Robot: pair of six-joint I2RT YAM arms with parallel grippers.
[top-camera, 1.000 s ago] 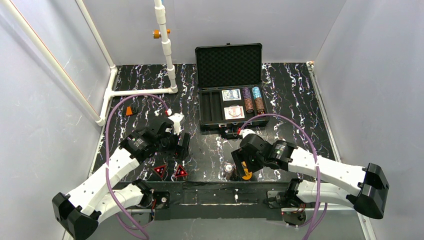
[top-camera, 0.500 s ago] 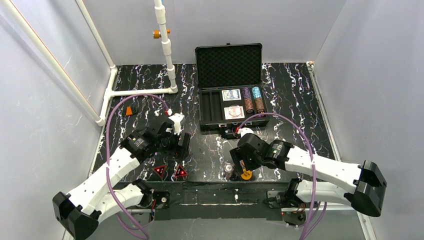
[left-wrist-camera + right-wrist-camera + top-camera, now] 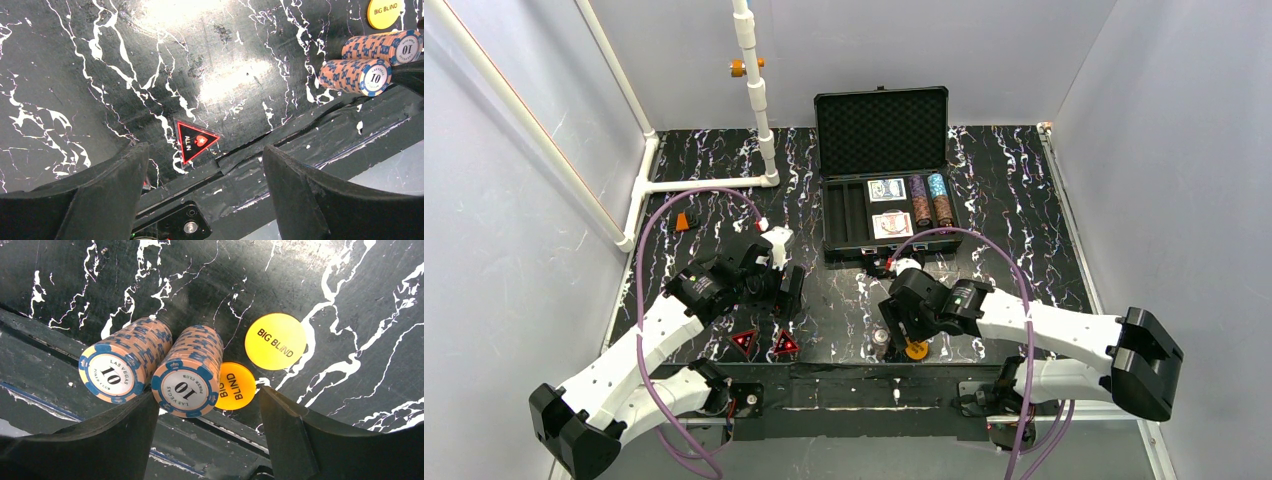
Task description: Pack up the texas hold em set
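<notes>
The black case [image 3: 836, 215] lies open at the back, its ribbed lid up, with two card decks [image 3: 890, 206] and chip stacks [image 3: 930, 199] inside. Two brown/blue chip stacks [image 3: 125, 367] [image 3: 192, 372] stand upright near the table's front edge, beside two orange "BIG BLIND" discs [image 3: 275, 340] [image 3: 237, 385]. My right gripper [image 3: 207, 435] is open and empty, just above the stacks [image 3: 882, 340]. Two red-black triangles [image 3: 744, 341] [image 3: 785, 345] lie front left. My left gripper [image 3: 205, 200] is open and empty above one "ALL IN" triangle [image 3: 195, 145].
A small orange block with a black part [image 3: 686, 221] sits at the far left. White pipes [image 3: 754, 90] stand at the back left and along the left wall. A raised black strip [image 3: 844, 375] runs along the front edge. Grey walls enclose the table.
My right arm has swung left and lower, bringing its open gripper over the two standing chip stacks. The left arm has not moved.
</notes>
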